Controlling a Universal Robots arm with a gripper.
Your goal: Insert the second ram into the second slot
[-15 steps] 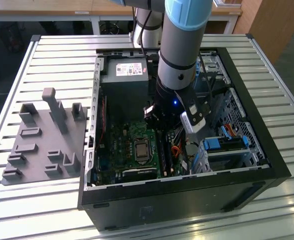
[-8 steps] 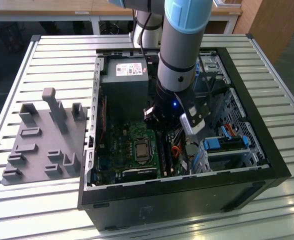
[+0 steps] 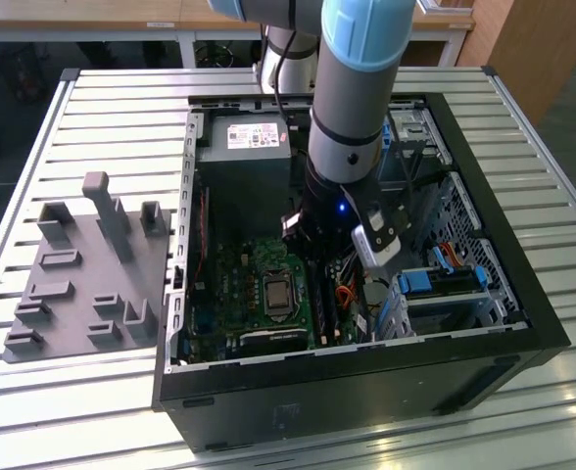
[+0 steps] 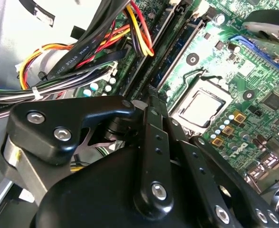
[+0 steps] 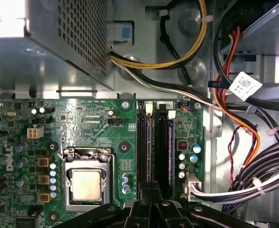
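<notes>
The arm (image 3: 352,98) comes down almost straight from above, its grey tube capped with a pale blue joint cover and a small blue light glowing at the wrist. The gripper (image 3: 314,257) hangs at its lower end, pointing down. In both wrist views its black fingers (image 5: 151,199) lie pressed together with no gap at the tips (image 4: 151,97), linkage arms folded in.
</notes>
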